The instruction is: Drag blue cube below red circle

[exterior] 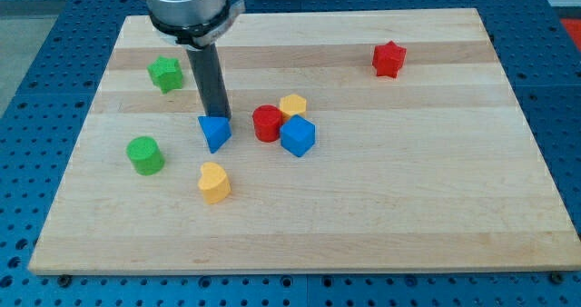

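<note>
— Blue cube point(298, 136) sits near the middle of the wooden board point(381, 207), touching the red cylinder point(267, 123) on its left and the yellow block point(293, 105) just above it.

— And the rod?

— My tip point(218, 116) is down at the top edge of the blue triangular block point(215, 133), left of that cluster and apart from the cube. It is a bare rod, so nothing opens or clamps.

— What else is on there?

— A yellow heart point(214, 182) below the triangle, a green cylinder point(145, 154) at the left, a green star point(165, 74) above it, and a red star point(388, 59) far off at the upper right.
</note>
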